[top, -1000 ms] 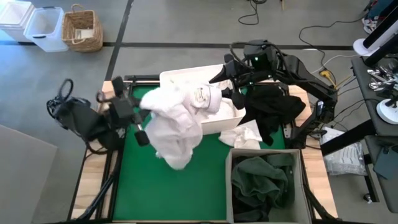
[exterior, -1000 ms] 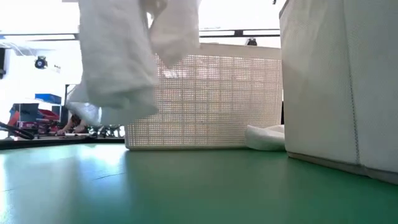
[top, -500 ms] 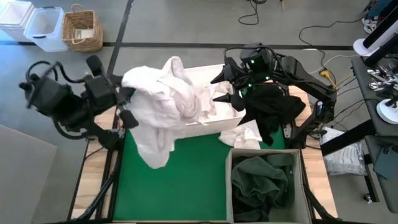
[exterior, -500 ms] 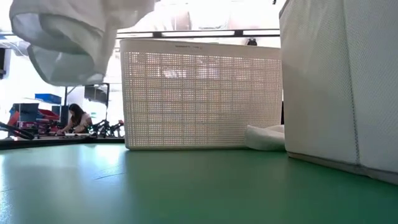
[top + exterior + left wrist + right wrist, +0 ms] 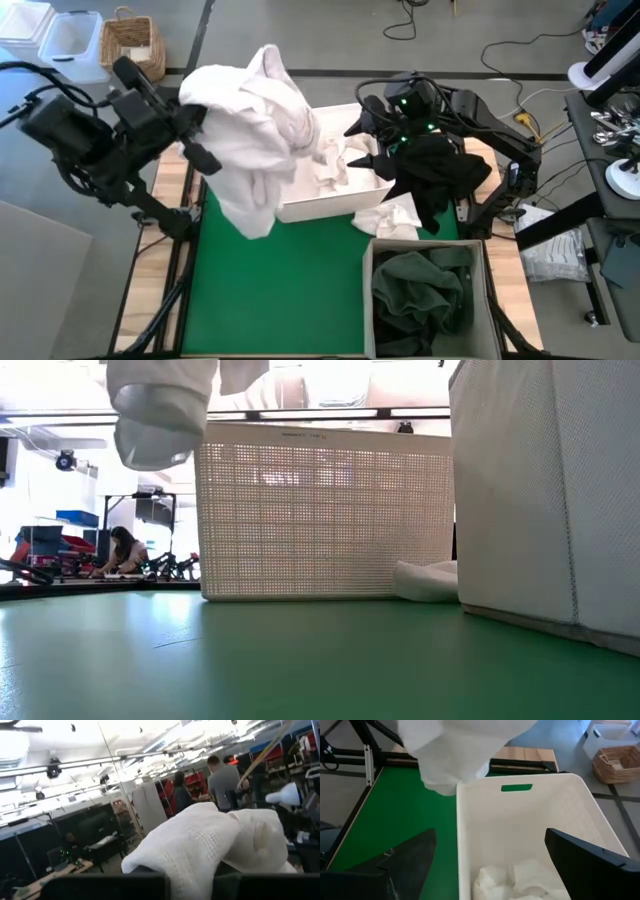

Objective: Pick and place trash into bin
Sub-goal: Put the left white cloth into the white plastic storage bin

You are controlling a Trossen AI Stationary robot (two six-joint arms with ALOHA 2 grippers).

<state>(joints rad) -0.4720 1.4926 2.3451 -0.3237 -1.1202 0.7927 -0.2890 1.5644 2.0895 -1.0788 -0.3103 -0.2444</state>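
**White sheet held high at the table's left edge**

Holding a large bundle of soft white cloth sheet (image 5: pixel 250 140) clamped in its closed fingers, the left gripper (image 5: pixel 192 140) stands raised above the left edge of the green table mat (image 5: pixel 280 290). The sheet drapes down over the near corner of the perforated white plastic tub (image 5: pixel 330 205), its lowest fold hanging clear of the mat. In the low view only that hanging end shows, beside the tub's lattice wall.

The right gripper (image 5: pixel 365 140) hovers over the far side of the tub with its jaws spread wide and nothing between them; crumpled white sheets (image 5: pixel 515 880) lie on the tub floor below it. A black cloth garment (image 5: pixel 440 175) lies heaped to the tub's right, another white sheet (image 5: pixel 392 218) lies just beside the tub on the mat, and a dark green garment (image 5: pixel 425 290) fills the grey fabric bin (image 5: pixel 490 310) at the near right.

The step in hand looks like the carry of a lifted sheet. Next it would need bringing across to the white tub and letting go only once the trailing fold is over the opening, or the cloth may catch on the tub's rim.
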